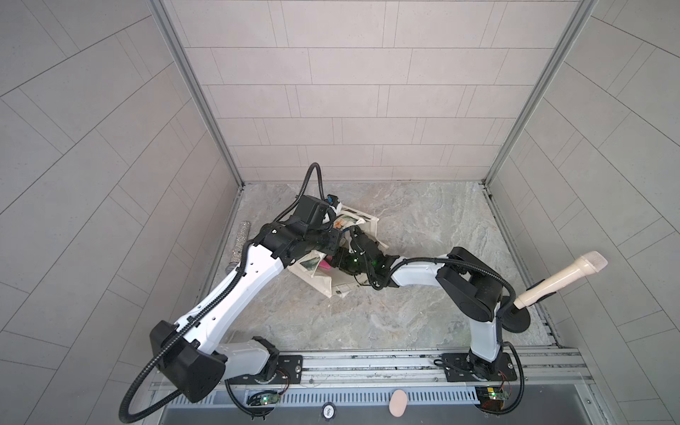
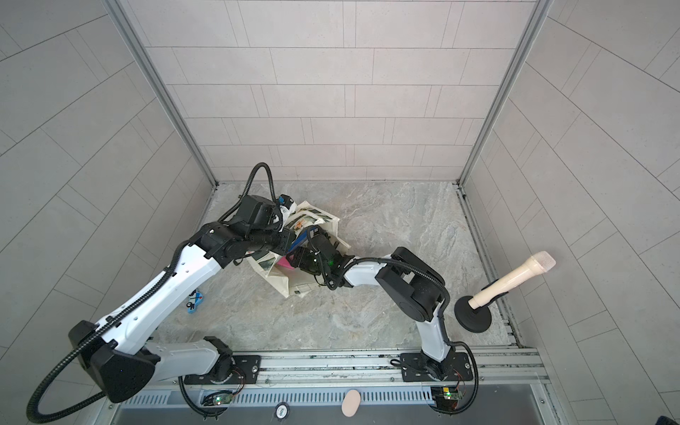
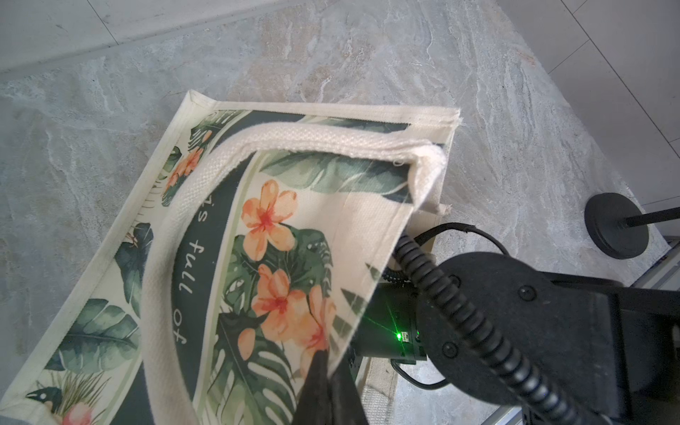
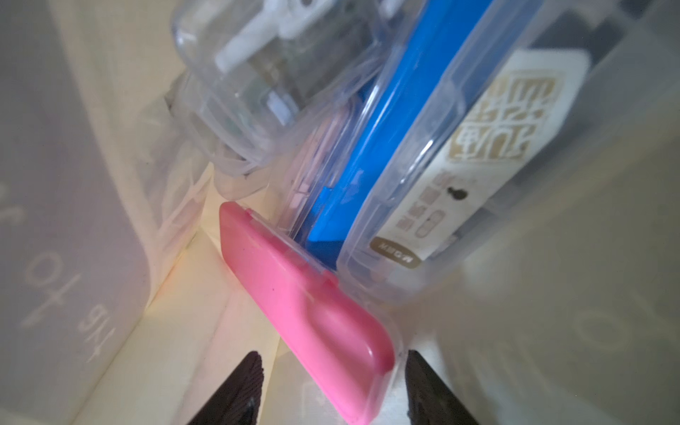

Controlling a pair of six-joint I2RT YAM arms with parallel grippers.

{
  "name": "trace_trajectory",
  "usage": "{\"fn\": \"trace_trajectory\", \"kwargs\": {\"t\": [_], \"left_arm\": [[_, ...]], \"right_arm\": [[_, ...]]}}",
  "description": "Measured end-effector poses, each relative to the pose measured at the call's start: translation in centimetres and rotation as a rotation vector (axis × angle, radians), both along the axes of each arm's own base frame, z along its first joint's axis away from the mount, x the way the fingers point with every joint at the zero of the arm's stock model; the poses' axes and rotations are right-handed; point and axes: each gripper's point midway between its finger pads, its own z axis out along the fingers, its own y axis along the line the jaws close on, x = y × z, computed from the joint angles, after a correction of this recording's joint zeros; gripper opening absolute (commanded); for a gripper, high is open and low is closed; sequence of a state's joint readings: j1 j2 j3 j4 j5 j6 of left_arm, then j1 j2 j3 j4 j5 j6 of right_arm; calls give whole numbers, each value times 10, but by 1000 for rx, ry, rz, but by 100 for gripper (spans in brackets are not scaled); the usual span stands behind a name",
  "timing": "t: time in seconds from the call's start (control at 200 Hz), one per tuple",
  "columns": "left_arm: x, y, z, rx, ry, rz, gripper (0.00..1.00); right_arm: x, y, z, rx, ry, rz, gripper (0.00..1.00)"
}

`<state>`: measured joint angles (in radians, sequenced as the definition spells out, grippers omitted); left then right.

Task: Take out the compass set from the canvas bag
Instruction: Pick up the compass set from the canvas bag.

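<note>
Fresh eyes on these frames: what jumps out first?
Both arms meet at the canvas bag in the middle of the table: the left gripper is shut on its leaf-and-flower panel, holding it raised. Inside, the right gripper is open, its fingers either side of a pink case beside a clear case with a blue insert. A cream microphone on a black stand sits at the table's right edge.

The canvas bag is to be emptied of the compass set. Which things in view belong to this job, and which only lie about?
Job:
- canvas bag, pinched by left gripper
- right gripper, open inside it
- pink case, blue case and clear case inside; which one is wanted, I cannot tell

Lying about:
- microphone on its stand
- glittery tube
- small blue item
</note>
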<state>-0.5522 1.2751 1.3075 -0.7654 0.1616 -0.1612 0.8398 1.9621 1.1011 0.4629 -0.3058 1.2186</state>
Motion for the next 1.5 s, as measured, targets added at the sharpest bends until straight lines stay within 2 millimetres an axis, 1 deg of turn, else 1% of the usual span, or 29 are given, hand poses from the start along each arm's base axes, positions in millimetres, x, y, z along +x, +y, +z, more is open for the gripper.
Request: {"fn": "trace_trajectory", "kwargs": {"t": [0.12,0.235,0.345,0.38,0.51,0.546,0.696,0.836,0.891,0.981,1.136,1.251,1.381,1.496], "left_arm": [[0,0,0,-2,2,1,0],[-1,0,0,-3,6,0,0],[-1,-1,0,-5,8,-3,0],[-1,-1,0,-6,8,-3,0],[-2,-1,0,-7,9,-3,0],[-2,-1,0,-7,9,-3,0],[-2,-1,0,-7,9,-3,0],[-2,-1,0,-7,9,-2,0],[-2,-1,0,-7,9,-2,0],[-2,-1,0,-7,9,-2,0],[-1,-1,-1,-5,9,0,0],[-1,2,-2,2,11,7,0],[-1,2,-2,4,10,8,0],[-1,2,-2,6,9,10,0]], "right_arm": [[1,5,-2,20,5,9,65],[2,10,-9,36,18,16,69],[1,12,-15,44,28,21,68],[2,13,-15,51,27,23,66],[3,17,-10,77,9,33,50],[3,18,-7,87,3,36,48],[4,22,2,123,-16,45,44],[4,24,7,144,-28,51,43],[4,24,8,148,-30,52,39],[4,24,8,150,-28,53,35],[4,25,9,159,-26,54,23],[3,29,17,188,-42,65,21],[3,29,19,195,-48,67,19],[3,30,19,196,-49,69,18]]}}
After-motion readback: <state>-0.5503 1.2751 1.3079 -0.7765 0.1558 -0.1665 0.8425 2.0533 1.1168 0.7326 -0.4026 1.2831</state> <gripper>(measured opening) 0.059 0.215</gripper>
